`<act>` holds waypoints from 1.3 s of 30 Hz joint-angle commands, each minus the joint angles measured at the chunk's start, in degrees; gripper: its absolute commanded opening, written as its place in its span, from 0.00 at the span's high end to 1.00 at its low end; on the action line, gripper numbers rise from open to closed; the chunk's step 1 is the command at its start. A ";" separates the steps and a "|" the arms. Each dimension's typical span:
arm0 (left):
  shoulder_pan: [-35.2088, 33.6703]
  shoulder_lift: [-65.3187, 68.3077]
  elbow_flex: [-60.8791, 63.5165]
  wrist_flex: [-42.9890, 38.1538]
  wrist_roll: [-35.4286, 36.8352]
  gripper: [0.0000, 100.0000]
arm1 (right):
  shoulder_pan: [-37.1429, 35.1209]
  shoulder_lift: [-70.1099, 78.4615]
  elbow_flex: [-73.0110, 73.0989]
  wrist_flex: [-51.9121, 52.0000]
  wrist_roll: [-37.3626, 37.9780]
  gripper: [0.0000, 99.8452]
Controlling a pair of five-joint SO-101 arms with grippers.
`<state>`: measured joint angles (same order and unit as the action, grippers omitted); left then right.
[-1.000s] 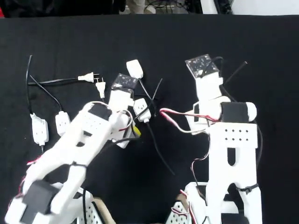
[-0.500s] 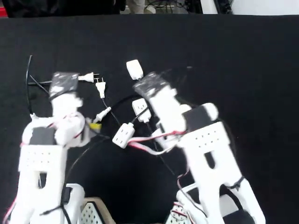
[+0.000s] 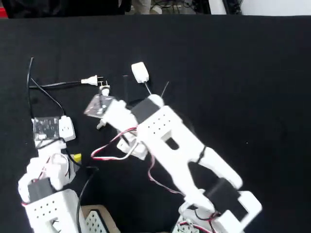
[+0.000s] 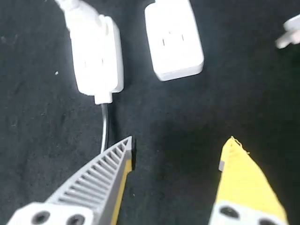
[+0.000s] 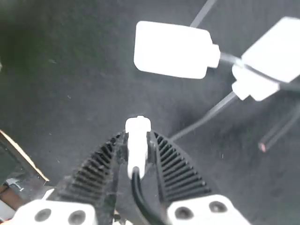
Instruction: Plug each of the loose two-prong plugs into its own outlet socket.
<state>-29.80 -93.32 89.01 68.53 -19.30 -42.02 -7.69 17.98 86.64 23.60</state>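
The plug (image 5: 138,146) sits between the fingers of the right gripper (image 5: 138,138), which is closed on its body. In the high view this spot is left of centre, hidden under the arm. I judge the step is bringing this plug to the socket (image 5: 171,49) just ahead. Next, the prongs must meet its slots, but both are hard to see. The left gripper (image 4: 179,140), at lower left, is wide open and empty above a second socket (image 4: 173,40). A loose plug (image 3: 90,80) lies at upper left.
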 commanded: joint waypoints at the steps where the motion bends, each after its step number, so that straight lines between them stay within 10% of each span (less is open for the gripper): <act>1: -3.12 -11.16 3.21 1.93 -0.88 0.71 | -2.64 1.80 -4.97 -3.08 1.05 0.99; 39: -3.30 -10.99 3.91 1.67 -0.88 0.71 | 0.88 8.40 8.31 -25.32 4.48 0.99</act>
<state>-32.70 -103.96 93.32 70.81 -19.91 -44.40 0.22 25.27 61.93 27.65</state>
